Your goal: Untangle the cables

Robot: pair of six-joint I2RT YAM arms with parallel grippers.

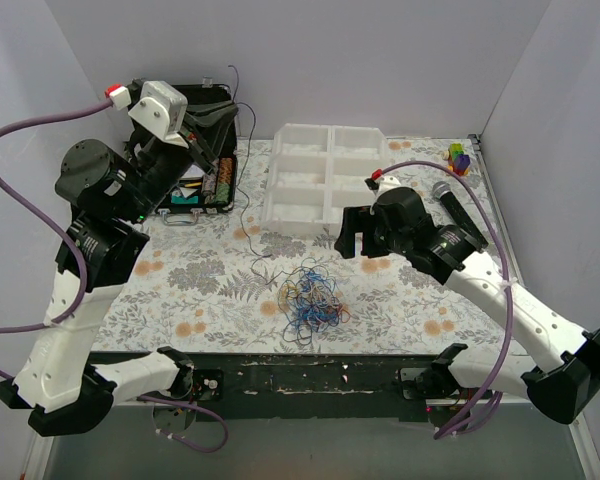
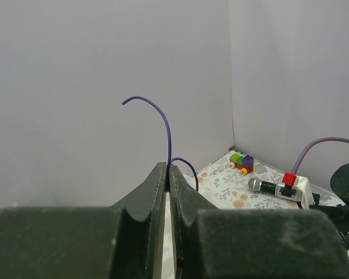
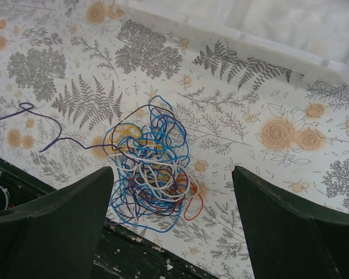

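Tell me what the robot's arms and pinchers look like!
The left arm and right arm have white shells and round black joints. A purple hose runs along each, with a red-and-white plug. The left gripper and right gripper each have two dark wedge-shaped fingers.

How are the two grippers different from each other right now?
The left gripper is shut, pinching a thin purple wire; the right gripper is wide open and holds nothing. The left gripper is raised and faces the back wall; the right gripper points down over the tangle of cables on the table. Both have two dark fingers.
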